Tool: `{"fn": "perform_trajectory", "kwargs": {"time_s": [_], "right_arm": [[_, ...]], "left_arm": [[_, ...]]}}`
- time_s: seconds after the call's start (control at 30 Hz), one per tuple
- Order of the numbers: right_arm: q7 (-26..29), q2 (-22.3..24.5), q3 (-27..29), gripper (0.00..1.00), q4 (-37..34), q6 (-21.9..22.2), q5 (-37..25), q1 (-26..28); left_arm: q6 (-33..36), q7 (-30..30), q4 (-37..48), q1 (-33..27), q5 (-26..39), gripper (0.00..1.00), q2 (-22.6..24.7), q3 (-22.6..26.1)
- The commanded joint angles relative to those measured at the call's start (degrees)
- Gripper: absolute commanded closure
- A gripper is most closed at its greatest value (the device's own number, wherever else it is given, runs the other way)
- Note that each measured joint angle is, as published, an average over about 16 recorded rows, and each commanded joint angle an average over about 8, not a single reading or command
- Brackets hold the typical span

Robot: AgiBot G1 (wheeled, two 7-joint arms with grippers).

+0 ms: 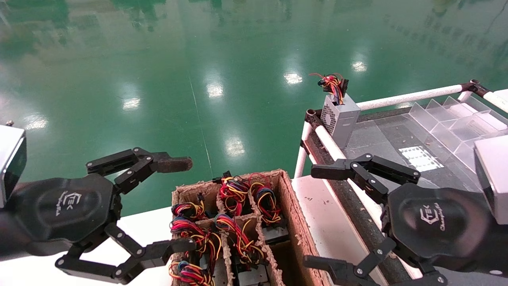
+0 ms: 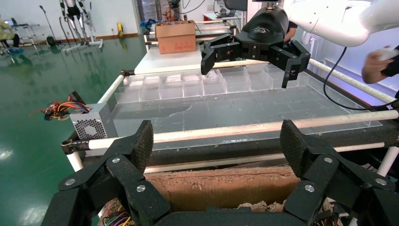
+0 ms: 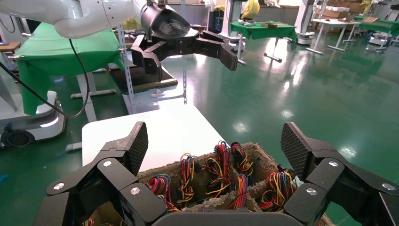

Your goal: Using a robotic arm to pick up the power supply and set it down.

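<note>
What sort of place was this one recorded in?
Probably a factory floor or robot test hall: a glossy green floor, a cardboard divider box packed with wired power supply units, and another unit on a pipe-framed bench. Both grippers hang open above.

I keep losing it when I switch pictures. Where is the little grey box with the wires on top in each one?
Head view: the power supply stands at the rack's near corner, above the right gripper.
Left wrist view: it sits at the picture's left edge, by the white rail.
Right wrist view: not in it.
Shared landmark: the cardboard box of wired units, seen in all three views.
</note>
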Motion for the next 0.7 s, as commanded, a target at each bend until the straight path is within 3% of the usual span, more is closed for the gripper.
{"fn": "perform_trajectory", "kwargs": {"time_s": [0.03, 0.7], "right_arm": [[0.00, 0.00, 0.00, 0.00, 0.00, 0.00, 0.00, 0.00], [0.00, 0.00, 0.00, 0.00, 0.00, 0.00, 0.00, 0.00]], "left_arm": [[0.00, 0.00, 0.00, 0.00, 0.00, 1.00, 0.00, 0.00], [0.00, 0.00, 0.00, 0.00, 0.00, 1.00, 0.00, 0.00]]}}
